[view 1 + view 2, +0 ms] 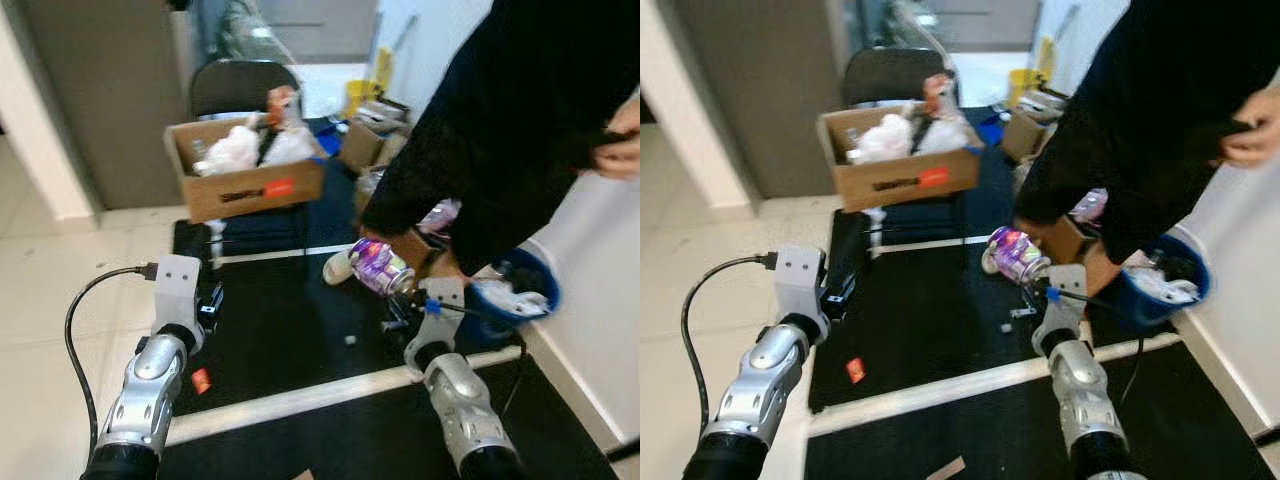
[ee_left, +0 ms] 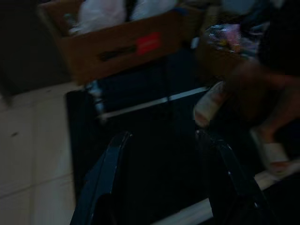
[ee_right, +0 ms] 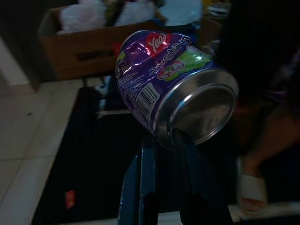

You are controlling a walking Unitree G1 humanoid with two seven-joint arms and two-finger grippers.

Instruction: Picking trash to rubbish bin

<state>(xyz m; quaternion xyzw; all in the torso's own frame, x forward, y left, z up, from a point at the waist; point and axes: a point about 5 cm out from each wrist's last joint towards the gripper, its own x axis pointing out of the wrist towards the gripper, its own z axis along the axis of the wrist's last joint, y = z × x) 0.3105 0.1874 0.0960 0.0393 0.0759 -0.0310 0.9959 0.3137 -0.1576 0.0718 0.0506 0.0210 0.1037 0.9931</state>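
Two black fingers of the right gripper [image 3: 161, 180] are clamped on the rim of a crushed purple drink can [image 3: 171, 84], which sticks up and out past their tips, its silver base turned toward the wrist camera. From the head views the can [image 1: 378, 266] hangs over the black floor mat [image 1: 290, 330], with the blue rubbish bin [image 1: 515, 290] off to the outer side of those fingers, already holding some white trash. A person in black [image 1: 510, 130] leans in right beside the can, one sandalled foot [image 3: 253, 190] on the mat just beyond the fingers.

The left gripper [image 2: 164, 187] is held high over the mat, its fingers [image 2: 105, 173] spread apart with nothing between them. Ahead of them a cardboard box [image 1: 250, 180] stuffed with white bags rests on a black chair [image 1: 243, 90]. A white bottle-like piece [image 1: 338, 266] lies on the mat beyond the fingertips, and a small red scrap [image 1: 200, 380] sits near the left arm.
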